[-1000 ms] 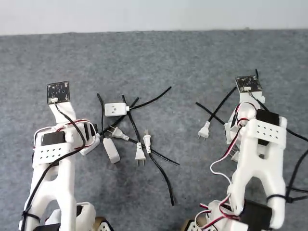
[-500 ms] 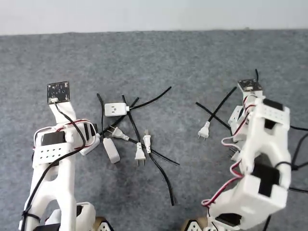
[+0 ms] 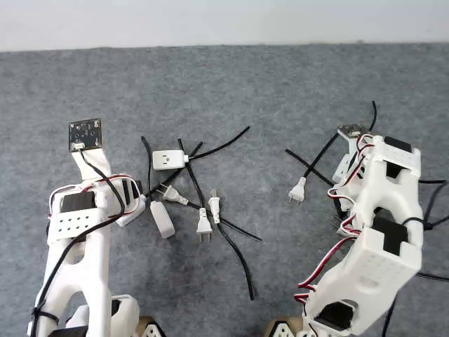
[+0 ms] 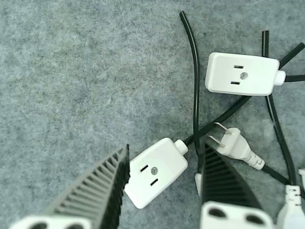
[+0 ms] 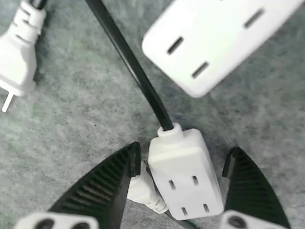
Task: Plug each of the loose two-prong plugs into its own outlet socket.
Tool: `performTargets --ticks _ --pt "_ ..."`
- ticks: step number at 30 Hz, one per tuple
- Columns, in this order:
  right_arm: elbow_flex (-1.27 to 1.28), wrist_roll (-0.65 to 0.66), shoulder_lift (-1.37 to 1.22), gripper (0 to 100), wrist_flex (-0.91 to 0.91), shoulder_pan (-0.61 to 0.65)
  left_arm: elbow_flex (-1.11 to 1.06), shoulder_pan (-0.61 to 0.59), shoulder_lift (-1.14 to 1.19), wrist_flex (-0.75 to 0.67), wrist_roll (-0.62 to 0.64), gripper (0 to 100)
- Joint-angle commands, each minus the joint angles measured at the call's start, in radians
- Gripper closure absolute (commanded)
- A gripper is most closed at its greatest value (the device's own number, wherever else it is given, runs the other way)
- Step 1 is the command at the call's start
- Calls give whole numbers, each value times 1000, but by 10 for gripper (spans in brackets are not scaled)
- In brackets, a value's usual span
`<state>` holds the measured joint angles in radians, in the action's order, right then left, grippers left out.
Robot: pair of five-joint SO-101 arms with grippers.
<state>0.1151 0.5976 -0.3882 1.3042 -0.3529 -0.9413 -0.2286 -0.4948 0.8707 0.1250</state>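
Plugs (image 3: 298,190) (image 3: 204,226) (image 3: 215,206) (image 3: 177,198), five white two-prong ones on black cords (image 3: 239,258), lie loose on the grey counter (image 3: 280,91), left tool (image 4: 165,146) and right tool (image 5: 186,148) each open astride a white socket (image 4: 155,172) (image 5: 186,179).

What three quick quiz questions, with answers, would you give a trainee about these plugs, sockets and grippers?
1. True or false: the left gripper is shut on a two-prong plug.
2. What lies between the fingers of the open right gripper? A) a two-prong plug B) a white outlet socket C) bare carpet
3. How many outlet sockets show in the left wrist view?
Key: 1. False: it is open, astride an outlet socket. 2. B. 3. Two: that one and a second outlet socket beyond the fingertips.
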Motion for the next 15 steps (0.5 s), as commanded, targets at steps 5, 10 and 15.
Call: performTargets --ticks 5,10,15 --pt "-43 17 1 899 15 -10 8 -3 -5 -25 14 771" --pt "-40 55 -1 989 30 7 8 -3 -5 -25 14 771" --pt "-44 54 7 991 44 18 8 -3 -5 -25 14 771"
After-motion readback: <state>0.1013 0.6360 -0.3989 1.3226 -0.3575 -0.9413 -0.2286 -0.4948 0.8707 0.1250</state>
